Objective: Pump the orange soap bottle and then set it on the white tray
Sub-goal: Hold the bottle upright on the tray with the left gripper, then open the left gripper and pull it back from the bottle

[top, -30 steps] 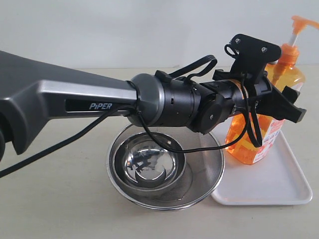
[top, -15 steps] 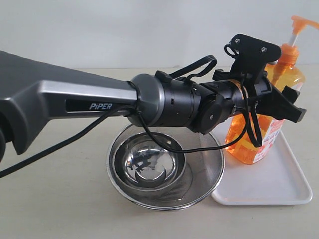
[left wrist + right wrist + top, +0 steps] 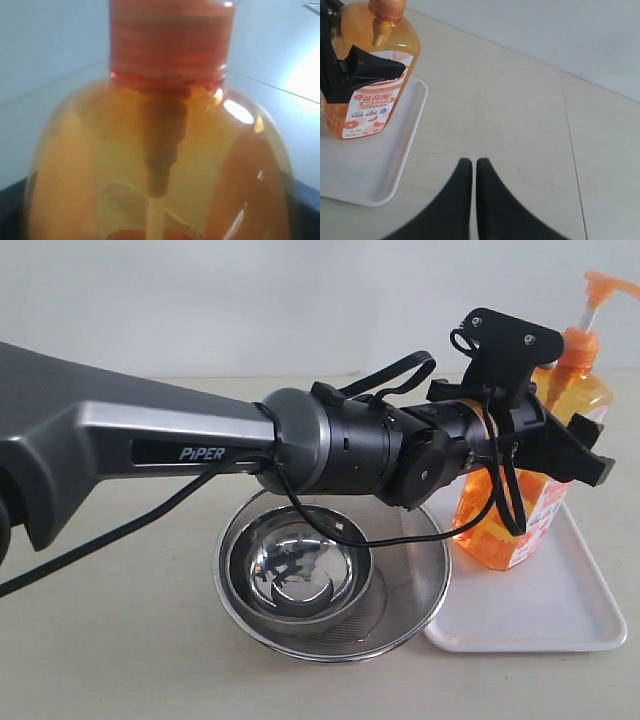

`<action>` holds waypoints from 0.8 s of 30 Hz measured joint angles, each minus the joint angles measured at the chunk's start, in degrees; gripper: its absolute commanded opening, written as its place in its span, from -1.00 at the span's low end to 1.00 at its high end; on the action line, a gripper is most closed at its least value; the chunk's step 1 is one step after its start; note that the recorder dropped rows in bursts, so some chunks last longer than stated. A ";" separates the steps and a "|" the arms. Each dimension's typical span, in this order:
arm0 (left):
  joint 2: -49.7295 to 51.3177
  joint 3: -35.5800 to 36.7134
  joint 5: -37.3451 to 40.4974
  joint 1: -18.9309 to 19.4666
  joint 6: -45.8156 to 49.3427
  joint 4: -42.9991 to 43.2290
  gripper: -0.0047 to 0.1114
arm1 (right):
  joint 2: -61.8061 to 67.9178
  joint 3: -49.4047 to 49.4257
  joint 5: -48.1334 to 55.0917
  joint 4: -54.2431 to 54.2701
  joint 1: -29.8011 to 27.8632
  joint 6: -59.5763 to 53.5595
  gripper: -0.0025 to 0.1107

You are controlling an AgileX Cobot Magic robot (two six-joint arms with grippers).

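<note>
A plain, pale wall [image 3: 250, 300] is seen behind the scene, unmarked and evenly lit. Below it a matte beige desk [image 3: 110, 640] is spread out, and the two are joined along a straight edge. A thin dark seam [image 3: 572, 150] is drawn across the desk's top. Only soft, diffuse shadows are cast.

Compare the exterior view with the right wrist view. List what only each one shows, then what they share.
Only the exterior view: the steel mesh strainer with a steel bowl in it, beside the tray, the left arm, and the bottle's pump spout. Only the right wrist view: the right gripper, fingertips shut together over bare table, clear of the tray. Both: the orange soap bottle standing upright on the white tray, with the left gripper around it, one black finger across its label.
</note>
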 measured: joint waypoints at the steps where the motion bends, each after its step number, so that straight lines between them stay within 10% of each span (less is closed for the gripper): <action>1: -0.10 -0.10 -0.91 0.00 0.00 0.00 0.64 | 0.00 0.00 0.00 0.00 0.00 0.00 -0.96; 13: -0.56 -0.31 -3.09 0.00 -0.10 0.00 0.75 | -1.74 0.00 0.00 0.22 0.00 0.10 -0.96; 24: -4.44 -0.44 11.47 1.60 1.88 0.00 0.75 | -1.74 0.00 -0.36 0.22 0.00 0.10 -0.96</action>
